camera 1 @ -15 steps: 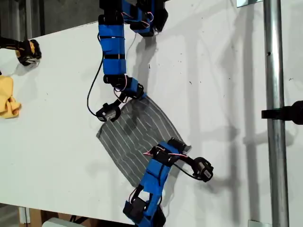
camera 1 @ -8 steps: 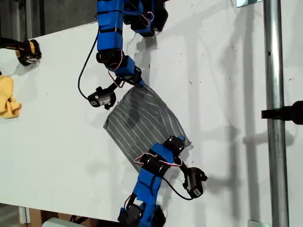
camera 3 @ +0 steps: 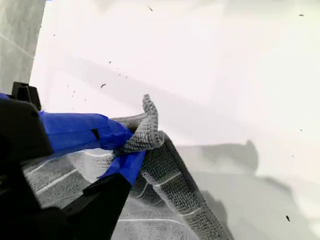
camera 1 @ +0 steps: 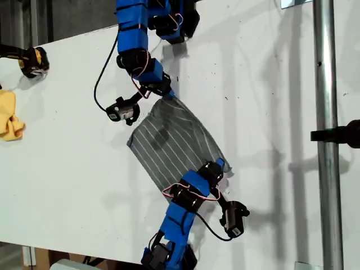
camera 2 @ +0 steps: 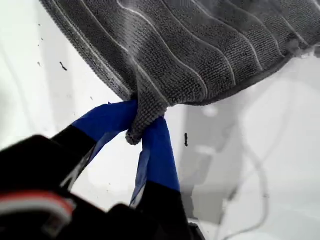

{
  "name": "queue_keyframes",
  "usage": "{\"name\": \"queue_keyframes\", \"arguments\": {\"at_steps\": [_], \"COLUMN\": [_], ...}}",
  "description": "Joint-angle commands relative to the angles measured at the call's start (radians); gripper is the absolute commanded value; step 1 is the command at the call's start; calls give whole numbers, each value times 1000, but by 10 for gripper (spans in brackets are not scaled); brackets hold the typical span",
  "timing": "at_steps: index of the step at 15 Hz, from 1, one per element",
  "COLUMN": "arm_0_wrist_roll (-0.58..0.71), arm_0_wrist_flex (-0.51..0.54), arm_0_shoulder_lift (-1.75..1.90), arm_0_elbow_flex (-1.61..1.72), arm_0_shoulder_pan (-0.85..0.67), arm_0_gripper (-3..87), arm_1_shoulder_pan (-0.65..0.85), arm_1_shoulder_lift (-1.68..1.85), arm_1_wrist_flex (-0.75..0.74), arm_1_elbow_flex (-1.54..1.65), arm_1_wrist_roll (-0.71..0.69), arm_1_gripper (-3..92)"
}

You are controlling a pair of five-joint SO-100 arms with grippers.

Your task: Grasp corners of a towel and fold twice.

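Towel (camera 1: 171,143) on white table (camera 1: 67,146), mid-table in exterior view. My first gripper (camera 2: 142,127) clamped on one corner, my second gripper (camera 3: 131,145) clamped on another — both lifted. You: carry corners across together, keep edge taut.

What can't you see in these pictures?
- Exterior view: the yellow cloth is cut off by the left edge.
- Exterior view: an arm covers the towel's lower edge.
- First wrist view: most of the towel runs past the picture's edges beyond my first hand.
- Second wrist view: my second hand hides part of the towel.
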Motion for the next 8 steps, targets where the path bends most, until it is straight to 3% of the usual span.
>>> {"name": "queue_keyframes", "arguments": {"at_steps": [1, 8], "arm_0_wrist_roll": [-12, -3], "arm_0_wrist_flex": [48, 354], "arm_0_shoulder_lift": [95, 278], "arm_0_elbow_flex": [-46, -5], "arm_0_shoulder_pan": [-28, -242], "arm_0_gripper": [-24, -24], "arm_1_shoulder_pan": [78, 229], "arm_1_shoulder_lift": [37, -382], "arm_1_wrist_flex": [-66, -141], "arm_1_elbow_flex": [-97, -571], "arm_1_wrist_roll": [-29, -147], "arm_1_gripper": [-2, -2]}}
